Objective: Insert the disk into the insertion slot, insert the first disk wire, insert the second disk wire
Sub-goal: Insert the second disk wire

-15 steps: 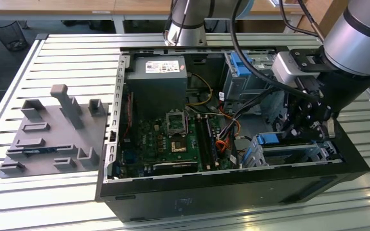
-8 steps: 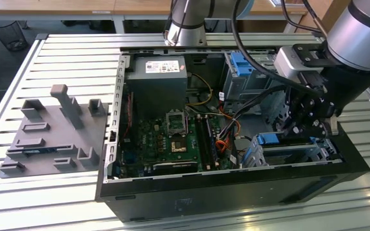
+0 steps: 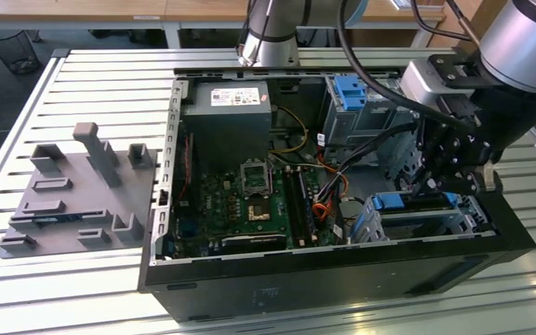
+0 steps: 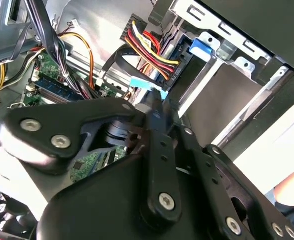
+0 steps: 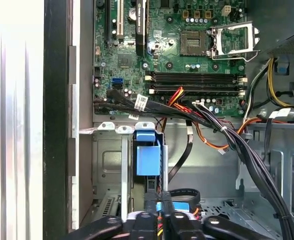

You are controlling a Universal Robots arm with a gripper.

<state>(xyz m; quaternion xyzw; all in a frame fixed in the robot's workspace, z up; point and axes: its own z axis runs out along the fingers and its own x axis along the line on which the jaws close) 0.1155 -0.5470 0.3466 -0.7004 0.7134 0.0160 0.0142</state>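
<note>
The disk, in its blue carrier [image 3: 417, 201] [image 5: 148, 152], sits in the insertion slot [image 3: 435, 225] [image 5: 111, 165], a low silver cage at the case's corner on the exterior view's right. My gripper [image 3: 433, 187] [image 5: 159, 219] [image 4: 154, 102] hangs right over the disk's end, closing on a black disk wire connector with a light blue tab [image 4: 147, 84] [image 5: 159, 206]. A second connector with red, yellow and black wires [image 4: 144, 45] lies against the disk's end beside the carrier tab [image 4: 202, 47]. How deep either connector sits is hidden by the fingers.
The open black case [image 3: 343, 272] holds a motherboard [image 3: 249, 202], a power supply [image 3: 226, 115] and a taller cage with a blue bracket [image 3: 352, 91]. Black wire bundles [image 5: 227, 137] cross beside the slot. A grey fixture tray [image 3: 72, 202] lies on the slatted table.
</note>
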